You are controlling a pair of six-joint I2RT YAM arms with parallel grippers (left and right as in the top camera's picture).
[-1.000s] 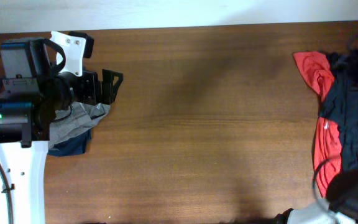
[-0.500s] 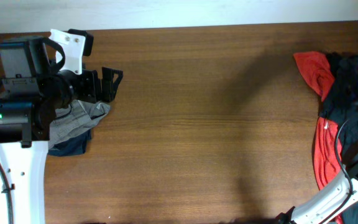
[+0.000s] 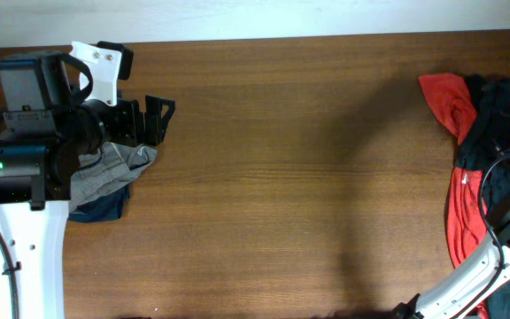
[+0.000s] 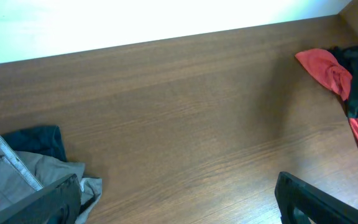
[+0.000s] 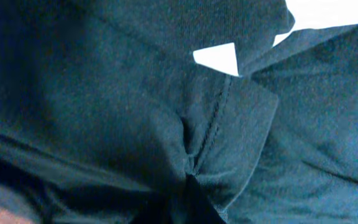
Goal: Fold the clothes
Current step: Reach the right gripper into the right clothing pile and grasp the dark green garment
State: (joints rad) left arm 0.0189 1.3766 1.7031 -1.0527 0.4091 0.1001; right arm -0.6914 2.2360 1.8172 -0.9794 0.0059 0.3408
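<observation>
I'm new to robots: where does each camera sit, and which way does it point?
Overhead: above the table, facing straight down; left arm over a grey garment, right arm at lower right.
Left wrist: on the left arm, facing across the table toward the red garment; its spread fingers frame the bottom.
Right wrist: pressed against dark fabric; fingers not discernible.
Shared: overhead and left wrist both show the red garment.

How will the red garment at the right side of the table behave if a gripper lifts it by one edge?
Probably floppy: the red garment lies crumpled in soft folds, so it should sag and hang. It looks thin, so likely light. The dark garment overlaps it, so lifting may drag that along too.
</observation>
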